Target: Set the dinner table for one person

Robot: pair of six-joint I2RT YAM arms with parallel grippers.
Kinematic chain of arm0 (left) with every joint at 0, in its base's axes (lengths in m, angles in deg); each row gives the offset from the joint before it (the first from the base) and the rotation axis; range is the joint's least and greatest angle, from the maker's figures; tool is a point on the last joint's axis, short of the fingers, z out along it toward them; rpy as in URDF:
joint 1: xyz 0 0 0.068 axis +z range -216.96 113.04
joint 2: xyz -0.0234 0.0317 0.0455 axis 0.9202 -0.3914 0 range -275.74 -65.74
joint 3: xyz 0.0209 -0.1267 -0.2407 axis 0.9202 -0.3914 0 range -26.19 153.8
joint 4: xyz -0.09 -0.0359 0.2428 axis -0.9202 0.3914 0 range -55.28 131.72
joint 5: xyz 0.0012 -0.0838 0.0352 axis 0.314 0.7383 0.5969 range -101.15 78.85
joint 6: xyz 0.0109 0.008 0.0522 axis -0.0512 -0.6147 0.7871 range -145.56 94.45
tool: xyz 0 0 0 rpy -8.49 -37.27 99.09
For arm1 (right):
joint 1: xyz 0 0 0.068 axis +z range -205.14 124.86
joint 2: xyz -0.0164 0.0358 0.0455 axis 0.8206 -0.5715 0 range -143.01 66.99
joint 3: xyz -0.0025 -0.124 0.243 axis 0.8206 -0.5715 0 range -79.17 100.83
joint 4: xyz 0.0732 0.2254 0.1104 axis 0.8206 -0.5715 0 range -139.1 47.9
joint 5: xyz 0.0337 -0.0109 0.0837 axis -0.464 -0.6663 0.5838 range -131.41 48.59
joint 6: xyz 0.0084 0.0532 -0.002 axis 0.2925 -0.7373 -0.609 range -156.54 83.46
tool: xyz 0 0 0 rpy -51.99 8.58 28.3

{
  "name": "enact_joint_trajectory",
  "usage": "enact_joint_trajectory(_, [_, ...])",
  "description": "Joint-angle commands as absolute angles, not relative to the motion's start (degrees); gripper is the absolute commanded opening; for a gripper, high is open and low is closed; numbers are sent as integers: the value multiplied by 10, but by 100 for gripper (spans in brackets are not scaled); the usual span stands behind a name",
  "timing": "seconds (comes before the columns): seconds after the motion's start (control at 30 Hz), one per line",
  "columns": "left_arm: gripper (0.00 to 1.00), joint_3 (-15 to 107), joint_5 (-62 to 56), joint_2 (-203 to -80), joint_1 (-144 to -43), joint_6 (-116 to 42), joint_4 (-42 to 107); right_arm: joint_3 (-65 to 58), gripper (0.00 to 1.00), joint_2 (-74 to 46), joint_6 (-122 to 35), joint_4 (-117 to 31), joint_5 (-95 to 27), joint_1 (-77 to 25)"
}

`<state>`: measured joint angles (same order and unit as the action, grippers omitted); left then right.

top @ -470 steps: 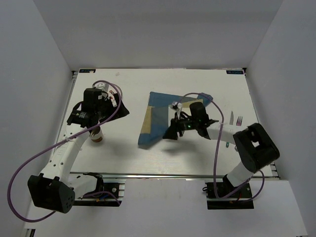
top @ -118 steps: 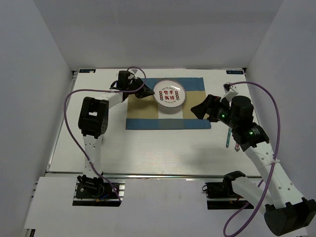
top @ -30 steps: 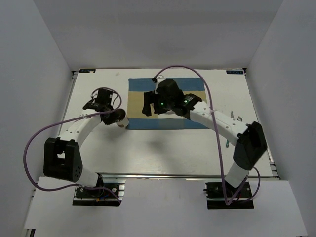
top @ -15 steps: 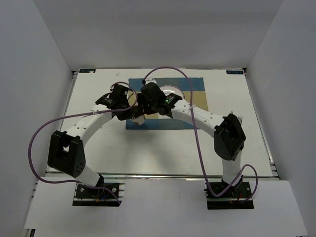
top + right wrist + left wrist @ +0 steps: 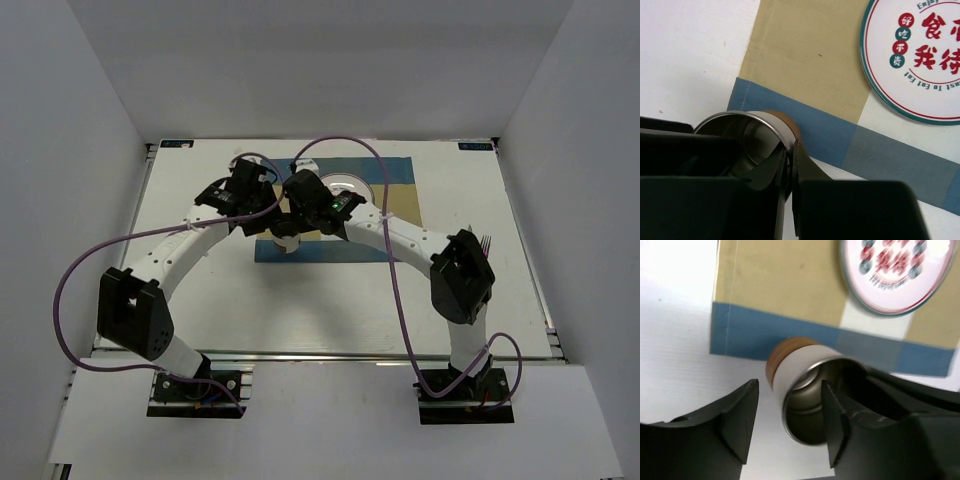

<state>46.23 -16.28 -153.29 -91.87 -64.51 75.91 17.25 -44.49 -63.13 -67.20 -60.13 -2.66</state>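
- Steel-lined cup (image 5: 747, 131), white wall, brown base: upright at the near left corner of the placemat (image 5: 800, 65). Its base overlaps the blue band at the mat's edge. It hangs just above.
- Black right gripper (image 5: 790, 150): pinched on the cup's rim, one finger inside and one outside.
- Black left gripper (image 5: 790, 390): fingers spread wide to either side of the cup, gripping nothing.
- Checked placemat, blue and tan: flat, toward the far middle of the dinner table (image 5: 300, 300).
- White plate (image 5: 920, 55), teal rim, red lettering: flat on the placemat, near the cup, apart from it.
- Metal fork (image 5: 485, 240): tines show on bare tabletop at the right, well apart from the placemat. The handle is hidden by the right arm's elbow.
- Judged done: mat laid, plate set.
- Judged in hand: cup brought to the mat's corner, not yet released.
- Judged left: carry the cup to its place, set it down and bring the fork beside the plate. Other cutlery, if any, is not visible.
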Motion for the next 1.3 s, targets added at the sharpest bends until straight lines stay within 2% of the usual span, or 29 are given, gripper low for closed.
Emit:
enact_joint_trajectory(0.0, [64,518,-189,-1513,-917,-662,771,195,0,-443,-643,-650,-607,-33])
enact_joint_trajectory(0.13, [78,555,-231,-1506,-917,-677,802,250,0,-469,-655,-694,-643,-50])
enact_joint_trajectory(0.2, [91,558,-253,-1498,-903,-690,818,263,0,-480,-665,-707,-654,-78])
enact_joint_trajectory(0.27, [98,550,-273,-1476,-903,-690,821,274,0,-486,-670,-708,-654,-115])
enact_joint_trajectory(0.33, [98,539,-290,-1459,-903,-684,828,294,0,-508,-670,-721,-655,-173])
enact_joint_trajectory(0.5, [98,495,-287,-1431,-903,-648,828,430,0,-604,-644,-751,-643,-288])
enact_joint_trajectory(0.67, [98,430,-271,-1407,-903,-605,803,504,0,-663,-612,-748,-622,-368])
enact_joint_trajectory(0.9, [98,402,-256,-1425,-903,-585,785,532,0,-720,-591,-709,-587,-429])
enact_joint_trajectory(1.27, [98,379,-221,-1426,-903,-579,763,550,0,-749,-578,-691,-542,-455])
